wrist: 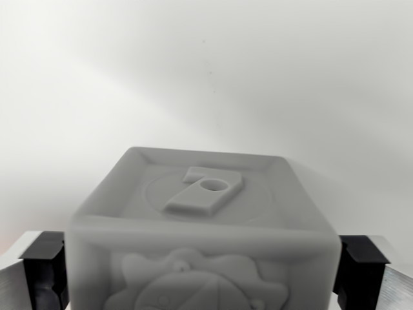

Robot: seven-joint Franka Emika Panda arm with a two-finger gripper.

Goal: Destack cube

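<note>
A grey cube (200,213) fills the lower middle of the wrist view. Its top face carries a raised "7" with a small round hole, and its near face shows a raised cartoon figure. My gripper (201,274) straddles the cube, shut on it. The black left pad (44,271) lies against the cube's left side and the black right pad (362,266) against its right side. The cube's underside and whatever lies beneath it are hidden.
A plain white surface (206,77) spreads behind and around the cube, with a soft shadow to the right. A sliver of reddish colour shows at the far left edge (4,244).
</note>
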